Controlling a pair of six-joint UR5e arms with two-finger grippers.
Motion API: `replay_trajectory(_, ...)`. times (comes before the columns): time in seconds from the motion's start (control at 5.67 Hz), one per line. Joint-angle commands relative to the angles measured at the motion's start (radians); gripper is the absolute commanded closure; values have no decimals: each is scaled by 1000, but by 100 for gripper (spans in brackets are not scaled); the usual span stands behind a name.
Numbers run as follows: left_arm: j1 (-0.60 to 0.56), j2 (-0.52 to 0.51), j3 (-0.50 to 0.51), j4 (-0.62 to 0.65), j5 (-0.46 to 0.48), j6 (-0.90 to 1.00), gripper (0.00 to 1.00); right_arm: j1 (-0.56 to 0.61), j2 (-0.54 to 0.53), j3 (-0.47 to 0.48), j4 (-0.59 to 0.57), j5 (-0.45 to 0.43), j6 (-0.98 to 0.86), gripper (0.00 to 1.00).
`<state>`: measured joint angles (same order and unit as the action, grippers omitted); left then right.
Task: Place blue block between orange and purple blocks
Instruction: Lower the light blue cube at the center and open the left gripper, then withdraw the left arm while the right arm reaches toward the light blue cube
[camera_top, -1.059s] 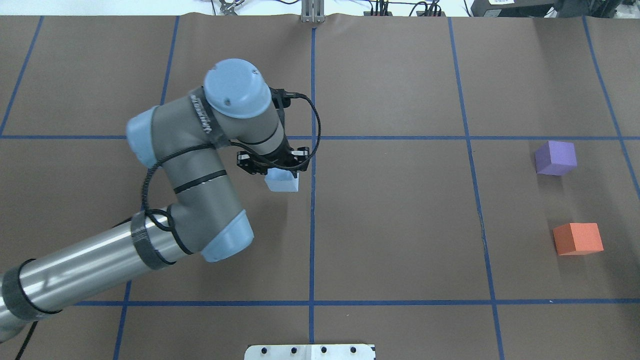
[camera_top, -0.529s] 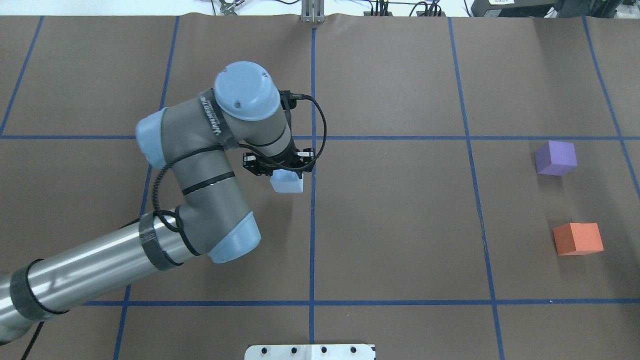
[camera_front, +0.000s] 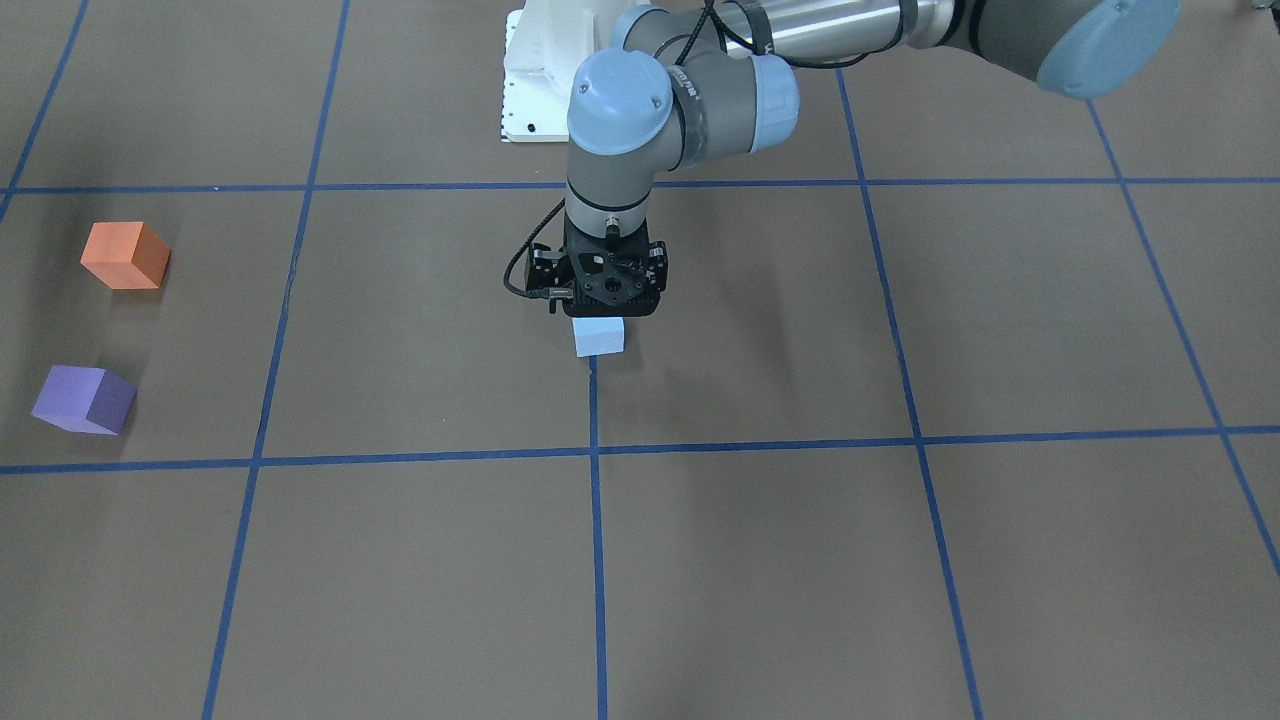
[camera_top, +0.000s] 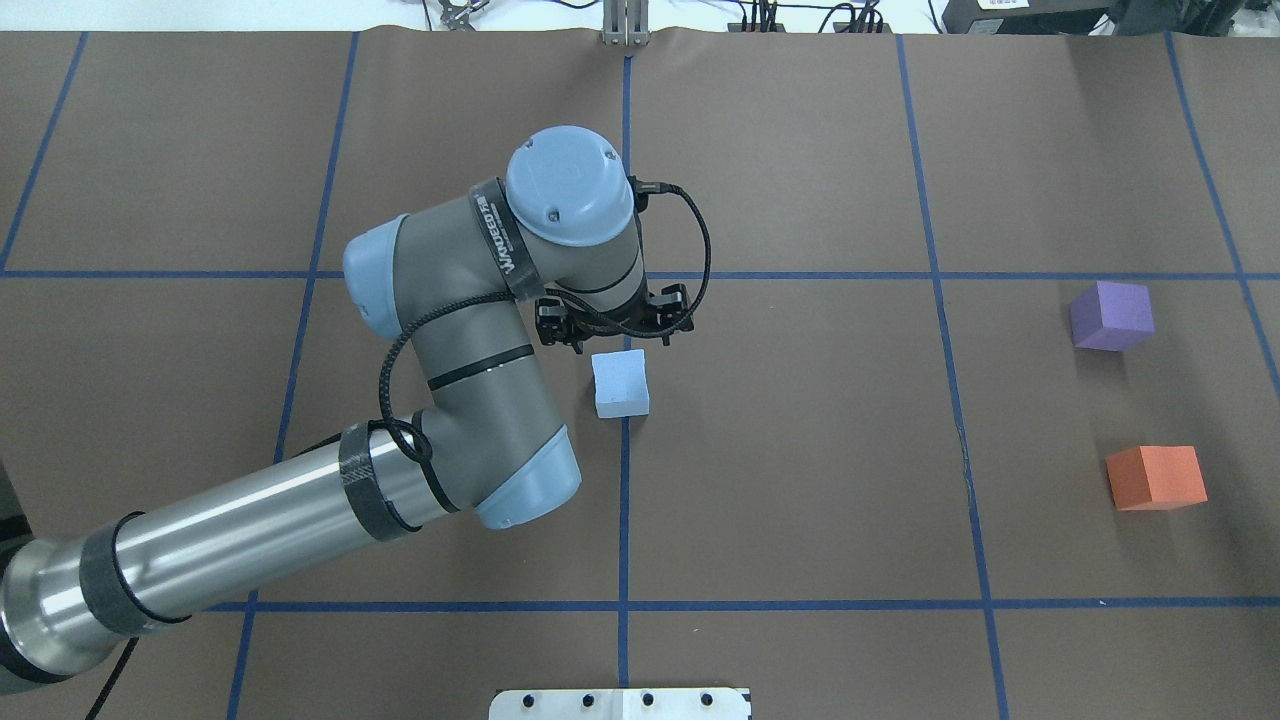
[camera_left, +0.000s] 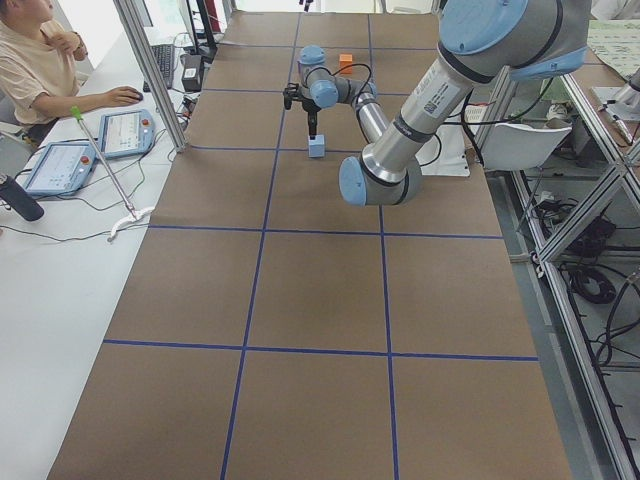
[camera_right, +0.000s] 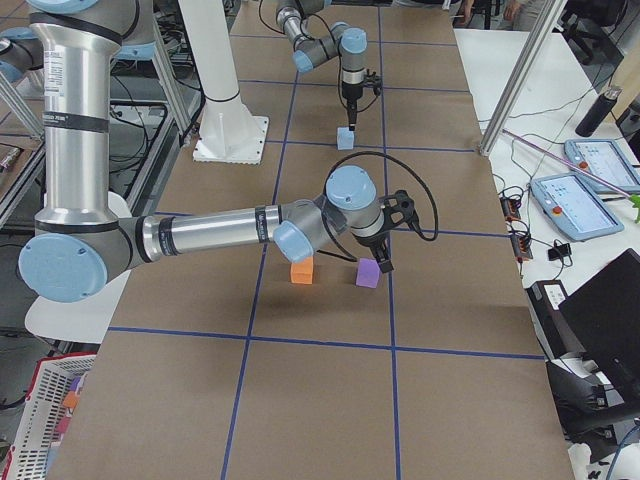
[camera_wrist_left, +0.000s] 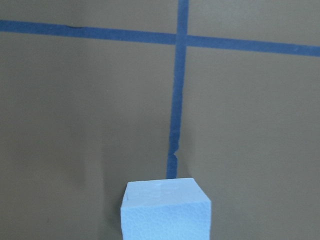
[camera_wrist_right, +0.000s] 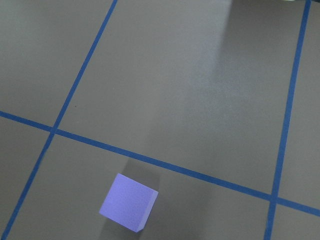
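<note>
Brown paper covers the bench (camera_top: 800, 480), ruled into large squares by blue tape lines (camera_top: 624, 520). The left arm (camera_top: 470, 400) reaches in over the middle of the bench with its wrist turned straight down. The right arm (camera_right: 210, 232) shows only in the right side view, stretched high over the bench.

The left gripper (camera_front: 600, 322) points down over the central tape line, close to where that line crosses another. Its fingers are mostly hidden under the gripper body. In the side views they run down as a thin dark stem that ends above the blue block (camera_top: 620, 383), open and not holding it. The block sits directly under the fingertips, upright, over the tape line. I cannot tell whether its underside touches the bench.

The right gripper (camera_right: 386, 262) hangs high above the bench. Its fingers stand wide open.

The purple block and the orange block (camera_top: 1156, 478) lie at the robot's right end of the bench, apart from each other with bare paper between them. Both are well apart from the blue block.
</note>
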<state>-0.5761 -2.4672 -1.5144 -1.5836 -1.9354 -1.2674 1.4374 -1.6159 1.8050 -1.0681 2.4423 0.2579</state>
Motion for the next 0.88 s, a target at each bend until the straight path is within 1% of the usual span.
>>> replay_trajectory(0.0,-65,87,-155,98,-2,104,0,-119,91,43,-1,12,207,1)
replay_trajectory(0.18,-97,203,-285,199,1,231,0,-237,146,78,-6,-56,360,0)
replay_trajectory(0.35,-135,335,-410,244,-2,408,0,-368,231,85,-15,-122,521,0)
replay_trajectory(0.53,-201,446,-464,244,-13,547,0,-487,333,86,-94,-209,650,0)
replay_trajectory(0.71,-281,526,-469,243,-67,697,0,-590,476,88,-295,-323,674,0)
